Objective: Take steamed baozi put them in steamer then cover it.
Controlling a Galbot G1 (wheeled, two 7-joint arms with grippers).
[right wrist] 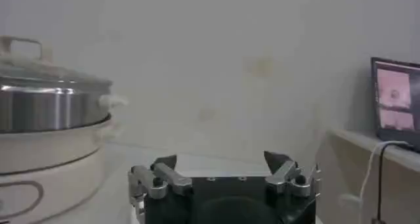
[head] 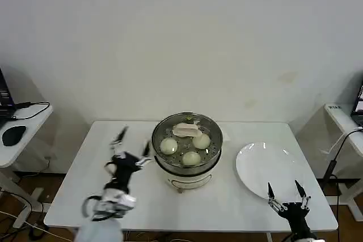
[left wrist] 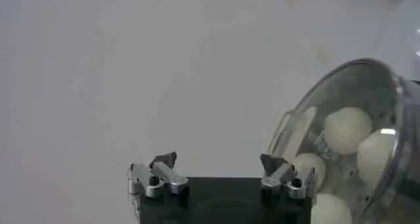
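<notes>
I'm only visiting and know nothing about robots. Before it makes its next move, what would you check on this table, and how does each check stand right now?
1. Steamed baozi in the steamer: ok; three show plainly through the glass, a fourth cannot be told.
2. Cover on the steamer: ok, it sits on the rim with its handle on top.
3. Left gripper free of the cover: ok, open and empty, beside the steamer on the robot's left.
4. Right gripper empty: ok, open at the table's near edge by the white plate.
5. White plate cleared: ok, nothing lies on it.
</notes>
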